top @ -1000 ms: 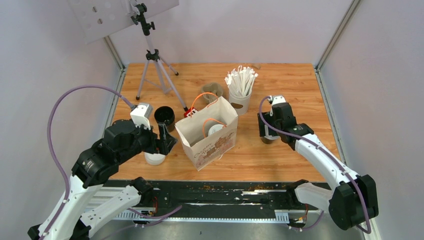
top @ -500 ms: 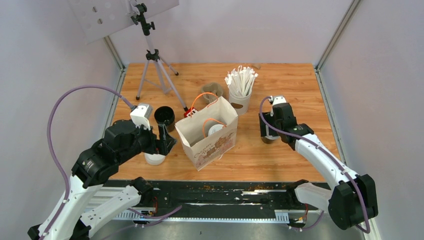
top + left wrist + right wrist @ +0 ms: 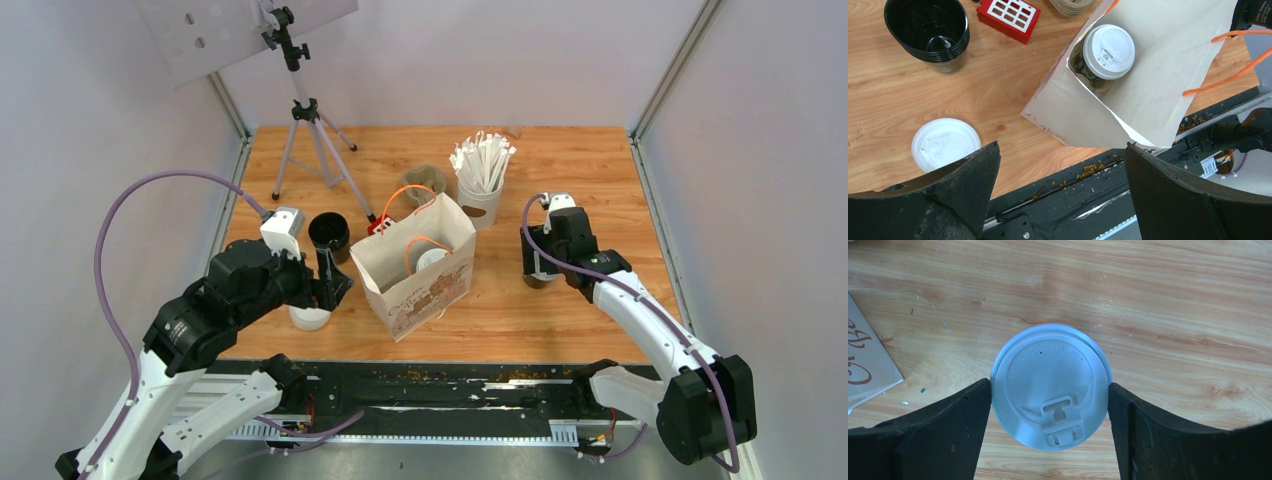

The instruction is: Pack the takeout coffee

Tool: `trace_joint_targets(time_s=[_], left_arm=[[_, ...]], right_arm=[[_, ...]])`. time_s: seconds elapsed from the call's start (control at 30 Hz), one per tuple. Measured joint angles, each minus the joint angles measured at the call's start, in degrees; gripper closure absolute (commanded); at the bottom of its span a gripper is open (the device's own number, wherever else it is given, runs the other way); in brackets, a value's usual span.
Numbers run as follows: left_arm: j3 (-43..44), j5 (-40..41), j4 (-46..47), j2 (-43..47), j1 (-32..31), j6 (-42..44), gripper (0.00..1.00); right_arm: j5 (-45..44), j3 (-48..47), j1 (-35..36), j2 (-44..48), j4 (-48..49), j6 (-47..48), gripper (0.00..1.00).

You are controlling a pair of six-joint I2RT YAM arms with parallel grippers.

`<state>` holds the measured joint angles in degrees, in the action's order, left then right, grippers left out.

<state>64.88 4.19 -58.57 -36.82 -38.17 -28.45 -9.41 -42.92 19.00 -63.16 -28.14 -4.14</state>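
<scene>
So the only thing changing over the last second is on the right side: the right gripper [image 3: 1049, 386] has been narrowing its jaws around the second cup [image 3: 1050, 365], and in the wrist view both fingers [image 3: 955, 425] are now pressing against the rim of its white lid, so I'm calling that clamped on it. The arm is also shifting a hair from where it was, nothing big. That cup is still sitting upright on the table [image 3: 590, 170], well off to the right of the paper bag [image 3: 420, 285], so it isn't lifted yet. The first cup [image 3: 1108, 51] is already sitting down inside the bag, lid on. The left gripper [image 3: 1060, 147] isn't moving at all, just hanging off to the left of the bag with its jaws wide apart and holding nothing. I'm reading this as the grab for coffee number two, so we're looking at roughly halfway, with lifting it over and lowering it in beside the first one coming next.
</scene>
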Motion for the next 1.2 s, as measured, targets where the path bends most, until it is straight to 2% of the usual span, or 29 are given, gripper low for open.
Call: trace_joint_targets(time_s=[0.1,0.2,0.4,0.53,0.7,0.77,1.2], left_arm=[[0.0,0.0,0.0,0.0,0.0,0.0,0.00],[0.0,0.0,0.0,0.0,0.0,0.0,0.00],[0.9,0.3,-0.2,-0.9,0.0,0.0,0.00],[2.1,0.9,-0.3,-1.7,0.0,0.2,0.00],[2.2,1.0,-0.3,-1.7,0.0,0.2,0.00],[2.2,0.9,-0.3,-1.7,0.0,0.0,0.04],[2.2,-0.1,-0.2,-1.9,0.0,-0.4,0.03]], right_arm=[[0.7,0.0,-0.3,0.0,0.0,0.3,0.15],[1.5,0.0,-0.7,0.0,0.0,0.5,0.11],[4.0,-1.1,-1.3,-0.6,-1.6,1.6,0.10],[5.2,-1.5,-1.6,-0.6,-2.9,2.4,0.14],[6.0,-1.5,-2.4,-0.6,-3.0,3.0,0.08],[6.5,-1.5,-2.7,-0.6,-3.0,3.2,0.06],[10.7,-1.6,-4.4,-0.3,-4.8,3.4,0.04]])
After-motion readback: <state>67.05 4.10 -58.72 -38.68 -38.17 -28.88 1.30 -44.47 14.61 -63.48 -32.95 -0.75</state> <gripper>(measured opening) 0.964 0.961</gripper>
